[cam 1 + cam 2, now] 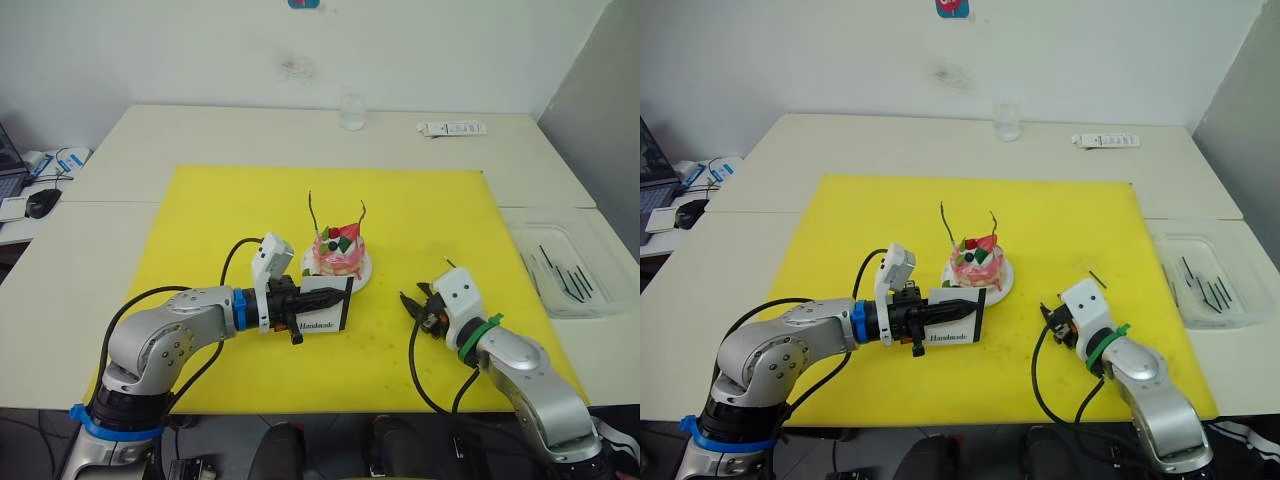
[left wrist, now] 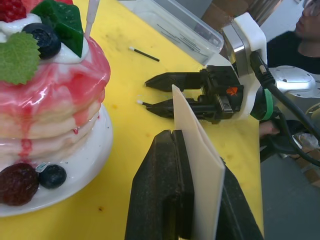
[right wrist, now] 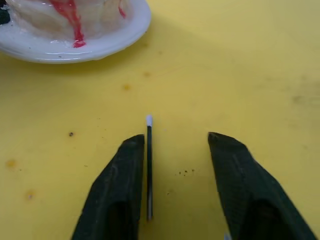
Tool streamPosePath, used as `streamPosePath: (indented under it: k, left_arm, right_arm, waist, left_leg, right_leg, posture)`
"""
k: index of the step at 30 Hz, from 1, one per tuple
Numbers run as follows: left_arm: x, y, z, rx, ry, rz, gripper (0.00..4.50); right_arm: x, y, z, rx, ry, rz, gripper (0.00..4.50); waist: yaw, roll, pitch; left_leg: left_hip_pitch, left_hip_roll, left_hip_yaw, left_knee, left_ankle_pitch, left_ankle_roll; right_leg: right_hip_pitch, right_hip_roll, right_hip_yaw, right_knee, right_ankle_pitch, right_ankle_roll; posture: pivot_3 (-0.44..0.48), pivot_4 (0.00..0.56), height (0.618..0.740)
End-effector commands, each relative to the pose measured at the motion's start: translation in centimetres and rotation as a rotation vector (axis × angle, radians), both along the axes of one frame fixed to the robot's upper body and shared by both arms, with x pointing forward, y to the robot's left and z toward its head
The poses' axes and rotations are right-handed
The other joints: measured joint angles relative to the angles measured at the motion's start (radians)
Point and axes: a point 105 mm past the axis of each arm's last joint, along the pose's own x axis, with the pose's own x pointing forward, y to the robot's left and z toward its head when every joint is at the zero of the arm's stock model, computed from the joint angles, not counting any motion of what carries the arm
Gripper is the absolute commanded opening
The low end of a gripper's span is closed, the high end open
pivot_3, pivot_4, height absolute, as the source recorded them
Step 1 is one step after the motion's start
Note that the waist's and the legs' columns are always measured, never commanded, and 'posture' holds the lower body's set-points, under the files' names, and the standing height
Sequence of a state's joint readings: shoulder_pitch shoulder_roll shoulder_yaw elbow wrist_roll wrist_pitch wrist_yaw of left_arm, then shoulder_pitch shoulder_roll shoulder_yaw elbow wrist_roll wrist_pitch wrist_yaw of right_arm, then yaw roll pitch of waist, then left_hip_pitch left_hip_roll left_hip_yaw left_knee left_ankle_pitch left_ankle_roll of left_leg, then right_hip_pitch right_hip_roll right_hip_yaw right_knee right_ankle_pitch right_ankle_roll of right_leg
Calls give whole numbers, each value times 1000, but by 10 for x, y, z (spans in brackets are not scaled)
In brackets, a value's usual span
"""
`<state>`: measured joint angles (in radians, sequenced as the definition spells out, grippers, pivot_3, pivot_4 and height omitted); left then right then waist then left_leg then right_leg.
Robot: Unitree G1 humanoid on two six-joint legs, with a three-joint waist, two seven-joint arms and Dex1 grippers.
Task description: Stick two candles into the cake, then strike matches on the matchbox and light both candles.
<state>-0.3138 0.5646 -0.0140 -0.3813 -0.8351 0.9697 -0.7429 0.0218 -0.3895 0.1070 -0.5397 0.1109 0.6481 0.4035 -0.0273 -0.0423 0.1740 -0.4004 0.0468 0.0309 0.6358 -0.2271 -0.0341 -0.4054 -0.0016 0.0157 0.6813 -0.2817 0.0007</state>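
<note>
The right gripper (image 3: 175,165) sits low over the yellow mat (image 1: 220,230), its two black fingers (image 3: 117,190) spread apart and released, holding nothing. A match (image 3: 149,165) with a white tip lies flat on the mat between them, right against the inner face of one finger and apart from the other. Straight ahead of the fingertips is the rim of the white plate (image 3: 100,47) that carries the cake (image 1: 338,253). The right forearm reaches in low from the robot's right, nearly level with the table. Facing it from the other side, the left gripper (image 1: 335,295) is clenched on the matchbox (image 1: 325,318), which stands on edge between its fingers just in front of the plate, with the printed face turned toward the robot. The left arm is bent at the elbow and stretched level across the mat. Two candles (image 1: 313,212) stand upright in the top of the cake. Beyond the right gripper another match (image 1: 1097,279) lies alone on the mat, and farther to the right a clear tray (image 1: 590,300) holds more dark sticks.
</note>
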Motion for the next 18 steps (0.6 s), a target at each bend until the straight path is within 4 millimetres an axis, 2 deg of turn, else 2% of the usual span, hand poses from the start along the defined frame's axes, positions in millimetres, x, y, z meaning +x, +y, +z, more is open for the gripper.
streamPosePath:
  k: [1, 6, 18]
  left_arm:
    - [-4, -2, 8, -4, -50, -25, 0]
    - [-3, -1, 8, 0, -49, -27, 0]
    - [-4, -1, 7, 5, -47, -27, 0]
  right_arm:
    - [-7, 2, 8, 25, -74, 44, 1981]
    - [-9, 4, 4, 50, -125, 54, 1981]
    - [1, 7, -3, 58, -146, 67, 1981]
  waist:
    - [0, 0, 0]
    - [-1, 0, 0]
    - [-1, 0, 0]
  left_leg:
    - [0, 0, 0, 0, 0, 0]
    - [0, 0, 0, 0, 0, 0]
    - [0, 0, 0, 1, 0, 0]
  right_leg:
    - [0, 0, 0, 0, 0, 0]
    - [0, 0, 0, 0, 0, 0]
    - [0, 0, 1, 0, 1, 0]
  posture:
    - [0, 150, 740]
    - [0, 150, 740]
    - [0, 150, 740]
